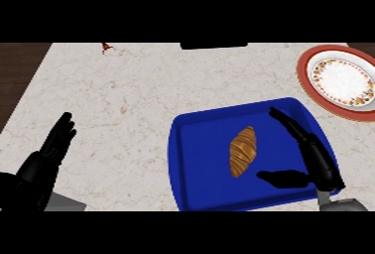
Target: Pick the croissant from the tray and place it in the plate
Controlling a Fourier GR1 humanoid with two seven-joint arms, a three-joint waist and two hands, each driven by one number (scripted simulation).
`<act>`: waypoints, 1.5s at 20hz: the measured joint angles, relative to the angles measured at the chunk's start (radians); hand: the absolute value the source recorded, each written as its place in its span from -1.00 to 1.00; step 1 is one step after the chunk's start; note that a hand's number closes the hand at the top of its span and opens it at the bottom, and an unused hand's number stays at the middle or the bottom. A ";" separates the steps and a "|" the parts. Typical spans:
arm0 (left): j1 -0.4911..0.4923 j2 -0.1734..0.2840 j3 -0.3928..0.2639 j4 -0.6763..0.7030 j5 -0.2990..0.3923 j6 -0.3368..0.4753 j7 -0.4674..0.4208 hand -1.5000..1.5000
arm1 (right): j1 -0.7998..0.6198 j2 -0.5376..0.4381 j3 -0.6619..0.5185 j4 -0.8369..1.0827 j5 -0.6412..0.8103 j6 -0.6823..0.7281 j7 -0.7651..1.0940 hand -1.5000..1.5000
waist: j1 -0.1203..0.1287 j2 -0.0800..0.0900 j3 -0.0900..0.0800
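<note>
my right robot hand (pixel 311 158) hangs open over the tray (pixel 198 193), beside the croissant (pixel 244 151) but not gripping it. the lift and the move to the plate (pixel 341 81) at the table's far right corner are still to do.

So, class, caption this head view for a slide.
Right hand open over the tray beside the croissant; plate empty.

left robot hand (pixel 50 151) resting open, right robot hand (pixel 311 156) fingers extended
</note>
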 measured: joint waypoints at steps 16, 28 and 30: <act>0.015 0.011 -0.028 -0.026 -0.022 0.065 0.051 0.00 | -0.147 -0.083 0.159 0.032 0.141 0.317 0.422 -1.00 | 0.013 -0.002 -0.005; 0.037 0.061 -0.043 -0.049 -0.020 0.092 0.063 0.00 | -0.218 -0.027 0.194 0.085 0.150 0.388 0.513 -1.00 | 0.007 -0.003 0.002; 0.031 0.057 -0.044 -0.054 -0.018 0.100 0.073 0.00 | -0.230 -0.017 0.197 0.100 0.153 0.393 0.518 -1.00 | 0.006 -0.002 0.002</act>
